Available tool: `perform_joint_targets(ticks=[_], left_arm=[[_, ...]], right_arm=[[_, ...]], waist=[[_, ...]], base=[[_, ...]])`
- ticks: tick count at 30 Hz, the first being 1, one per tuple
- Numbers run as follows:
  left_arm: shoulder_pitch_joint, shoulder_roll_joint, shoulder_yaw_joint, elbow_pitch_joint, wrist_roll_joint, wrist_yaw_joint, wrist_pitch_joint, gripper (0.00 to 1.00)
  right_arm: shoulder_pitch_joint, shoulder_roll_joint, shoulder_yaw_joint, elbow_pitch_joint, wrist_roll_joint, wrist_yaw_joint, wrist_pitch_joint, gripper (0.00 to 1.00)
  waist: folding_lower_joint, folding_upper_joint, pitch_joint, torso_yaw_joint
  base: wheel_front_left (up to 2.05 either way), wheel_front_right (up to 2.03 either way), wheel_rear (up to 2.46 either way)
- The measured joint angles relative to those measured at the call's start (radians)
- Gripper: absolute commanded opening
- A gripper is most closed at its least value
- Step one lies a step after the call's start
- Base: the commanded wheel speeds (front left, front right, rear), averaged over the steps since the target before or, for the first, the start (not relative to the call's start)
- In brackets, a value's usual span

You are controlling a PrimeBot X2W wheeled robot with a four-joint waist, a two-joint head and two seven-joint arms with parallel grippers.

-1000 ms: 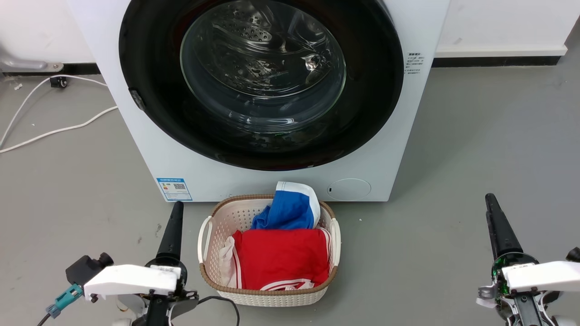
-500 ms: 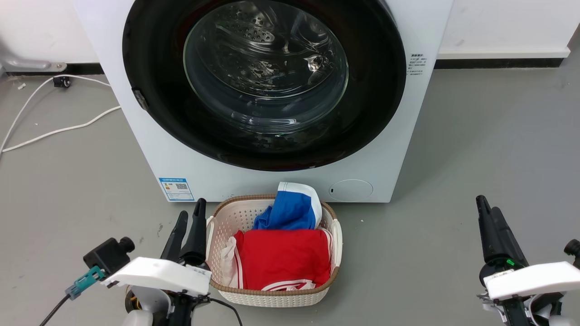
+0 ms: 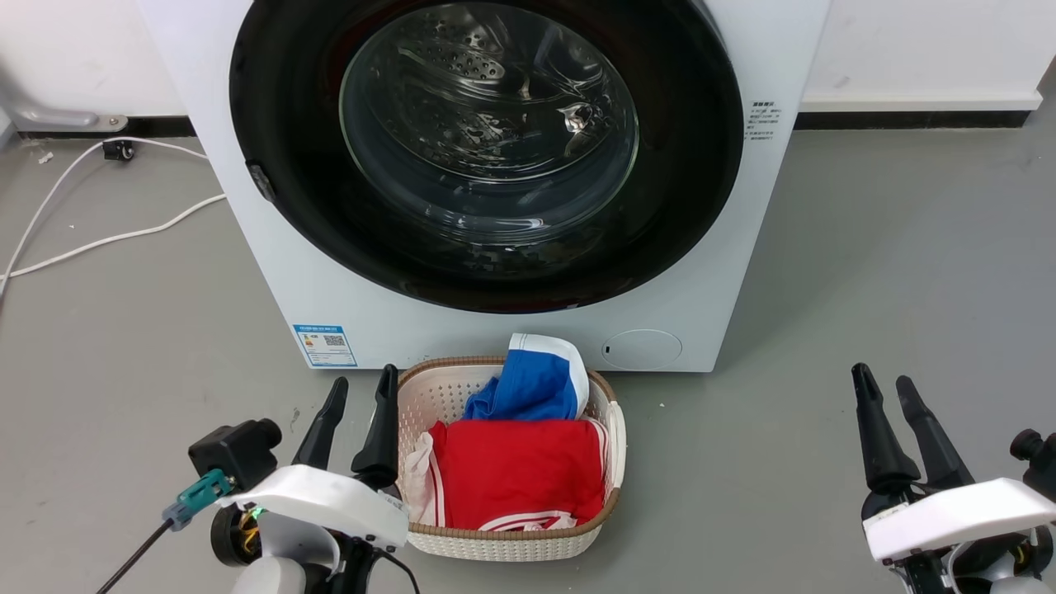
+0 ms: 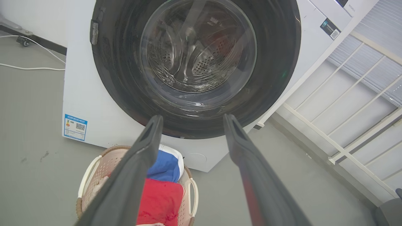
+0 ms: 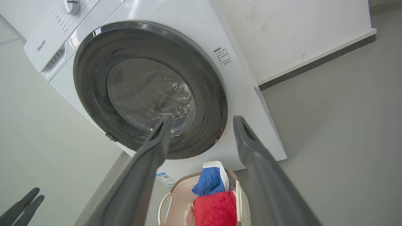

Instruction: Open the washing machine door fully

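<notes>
Washing machine (image 3: 272, 272): white body. Washing machine door (image 3: 280, 198): glossy black ring, clear glass centre. Drum (image 3: 450, 54) behind the glass: steel, dotted with holes. Sticker (image 3: 325, 345), lower left of machine front: blue, white print. Basket (image 3: 429, 396): cream, perforated grid, brown woven rim. Red cloth (image 3: 511, 470): white stripes. Blue cloth (image 3: 528, 384): white band. Floor (image 3: 866, 272): plain grey. Cable (image 3: 99, 239), left of frame: white. Left claw (image 3: 364, 375), right claw (image 3: 879, 375): black fingers, white casings.
</notes>
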Motion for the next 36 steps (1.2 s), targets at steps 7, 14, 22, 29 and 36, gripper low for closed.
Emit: perform_joint_targets(ticks=[7, 14, 22, 29, 36], left_arm=[[-0.006, 0.015, -0.030, 0.007, 0.086, 0.024, -0.018, 1.00], [-0.011, 0.034, -0.065, 0.016, 0.179, 0.048, -0.044, 1.00], [-0.019, 0.046, -0.090, 0.027, 0.252, 0.065, -0.062, 1.00], [-0.019, 0.054, -0.099, 0.040, 0.312, 0.078, -0.080, 1.00], [-0.019, 0.054, -0.099, 0.052, 0.355, 0.086, -0.096, 1.00]], right_arm=[[0.008, -0.001, 0.002, -0.017, -0.100, 0.000, 0.006, 1.00], [0.019, 0.000, 0.000, -0.035, -0.212, 0.000, 0.008, 1.00], [0.023, 0.003, -0.012, -0.042, -0.297, 0.000, 0.018, 1.00], [0.034, 0.010, -0.028, -0.055, -0.380, 0.000, 0.035, 1.00], [0.044, 0.015, -0.033, -0.068, -0.444, 0.000, 0.043, 1.00]], waist=[[0.0000, 0.0000, -0.001, 0.001], [0.0000, 0.0000, -0.003, 0.005], [0.0000, 0.0000, -0.005, 0.008], [0.0000, 0.0000, -0.008, 0.013], [0.0000, 0.0000, -0.010, 0.019]], base=[[0.00, 0.00, 0.00], [0.00, 0.00, 0.00], [0.00, 0.00, 0.00], [0.00, 0.00, 0.00], [0.00, 0.00, 0.00]])
